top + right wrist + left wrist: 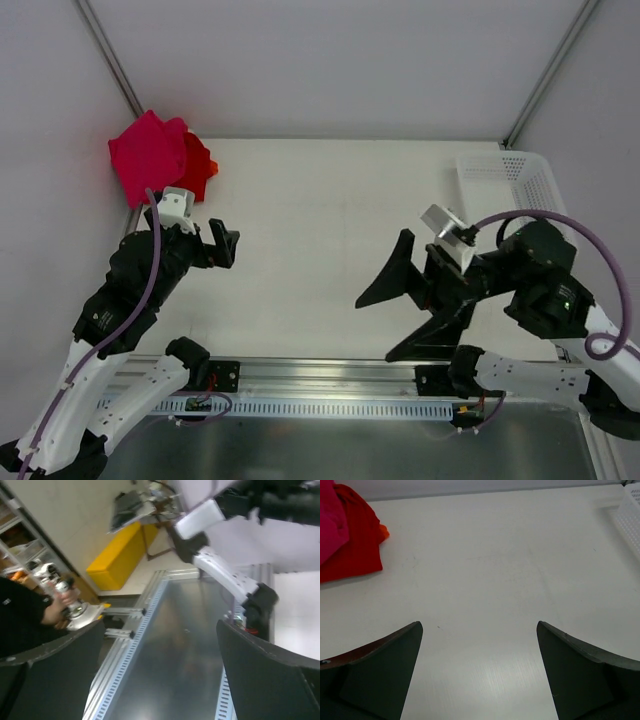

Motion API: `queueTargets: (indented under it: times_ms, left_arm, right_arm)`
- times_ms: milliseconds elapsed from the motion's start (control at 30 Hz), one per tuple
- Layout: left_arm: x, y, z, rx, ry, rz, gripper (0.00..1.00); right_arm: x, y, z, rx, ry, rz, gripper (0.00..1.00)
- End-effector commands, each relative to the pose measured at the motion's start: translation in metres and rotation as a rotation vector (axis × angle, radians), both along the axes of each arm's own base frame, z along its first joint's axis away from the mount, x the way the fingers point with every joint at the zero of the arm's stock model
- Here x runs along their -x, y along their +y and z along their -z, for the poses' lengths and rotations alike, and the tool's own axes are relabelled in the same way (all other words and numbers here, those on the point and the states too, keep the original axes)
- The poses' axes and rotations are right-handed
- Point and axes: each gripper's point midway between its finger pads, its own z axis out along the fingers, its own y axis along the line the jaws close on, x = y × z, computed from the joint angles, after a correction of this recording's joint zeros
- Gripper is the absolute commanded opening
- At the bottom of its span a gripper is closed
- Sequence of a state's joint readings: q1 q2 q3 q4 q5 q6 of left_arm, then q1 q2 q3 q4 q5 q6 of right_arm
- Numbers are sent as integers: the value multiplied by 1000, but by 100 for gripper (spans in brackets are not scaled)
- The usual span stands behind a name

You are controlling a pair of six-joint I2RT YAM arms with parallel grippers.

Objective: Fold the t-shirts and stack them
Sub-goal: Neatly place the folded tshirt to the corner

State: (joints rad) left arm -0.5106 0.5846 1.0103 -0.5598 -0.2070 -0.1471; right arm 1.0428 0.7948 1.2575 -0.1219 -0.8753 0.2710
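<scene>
Both arm bases sit closest to the top camera, and each gripper stands spread with nothing between its fingers. Seen from its wrist, the left gripper (480,672) looks along bare table (490,580); the shirts (345,530) lie ahead of it and off to its left, well apart from the fingertips. They form one bunched heap at the table's far left corner, pink cloth (148,152) over red (198,165), partly hanging past the edge against the wall; they are crumpled, not folded flat, and how many garments the heap holds cannot be told. The right gripper (395,310) is turned back toward the near rail (330,385), so its wrist camera shows the room beyond the table and not the cloth, which lies far across from it. A white basket (510,175) stands beyond the right arm. A heap like this suits the left arm best, judging by reach. To do it well, the left gripper should swing toward its left, come down over the upper pink layer alone, and close on a single fold near the heap's edge, so that one shirt peels away and can be dragged onto the open table in front of both grippers for spreading. Biting deep into the heap risks lifting both colours together.
</scene>
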Motion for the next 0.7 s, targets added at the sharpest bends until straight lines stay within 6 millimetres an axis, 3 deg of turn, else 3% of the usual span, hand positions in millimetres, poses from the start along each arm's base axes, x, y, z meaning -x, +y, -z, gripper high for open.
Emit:
queueTargets:
  times_ms: [0,67,100,133,200,333,400,533,667]
  left_arm:
    - [-7,36,-6,12,-46,-221,99]
    - [-8,50,-4,-1,-50,-300,99]
    - [-8,53,-2,-1,-49,-322,99]
    - [-8,55,3,-2,-44,-329,99]
    - [-6,46,7,23,-32,-286,99]
    - [-1,40,8,49,-37,-236,99]
    - [0,39,12,39,-29,-221,99]
    - [0,45,14,25,-34,-240,99]
    - [5,52,13,26,-60,-252,99]
  right_arm:
    - [-112,7,108,518,-119,667,99]
    - [-160,-28,143,757,-233,1004,100]
    - [-173,-45,179,953,-324,1086,99]
    - [-194,-69,184,1039,-427,1260,100]
    - [-198,-86,219,1221,-481,1325,99]
    - [-204,-97,238,1211,-522,1484,100]
    - [-210,-102,237,1133,-503,1572,99]
    - [-207,-137,243,1021,-411,1699,99]
    - [-201,-155,253,927,-322,1715,99]
